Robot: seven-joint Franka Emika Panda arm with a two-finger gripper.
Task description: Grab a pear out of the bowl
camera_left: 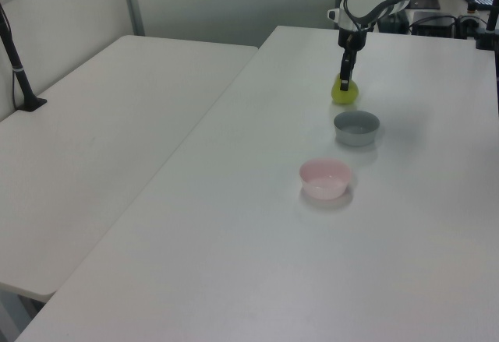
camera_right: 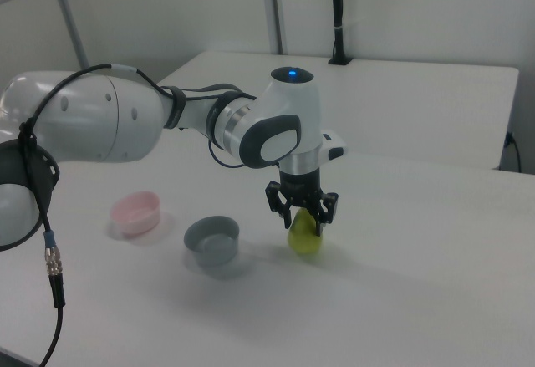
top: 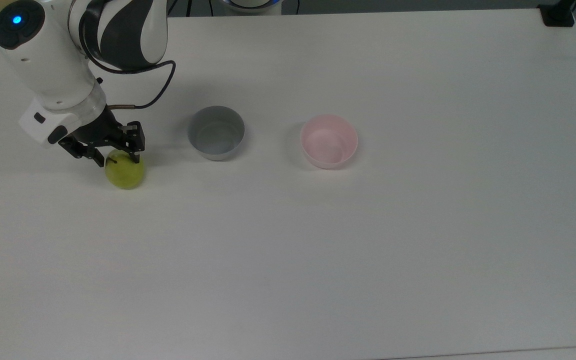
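Arm (camera_right: pixel 109 129): glossy white rounded shells with dark grey bands at the joints. Wrist housing carries a lit blue indicator (top: pixel 16 20) on a black cap. Black cable (top: pixel 155 90) loops from the arm to the black gripper (top: pixel 116 159), mounted under a white flange.

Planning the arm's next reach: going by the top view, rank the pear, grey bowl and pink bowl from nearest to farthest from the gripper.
1. Pear, right at the gripper.
2. Grey bowl, toward the top view's right.
3. Pink bowl, farther right again.
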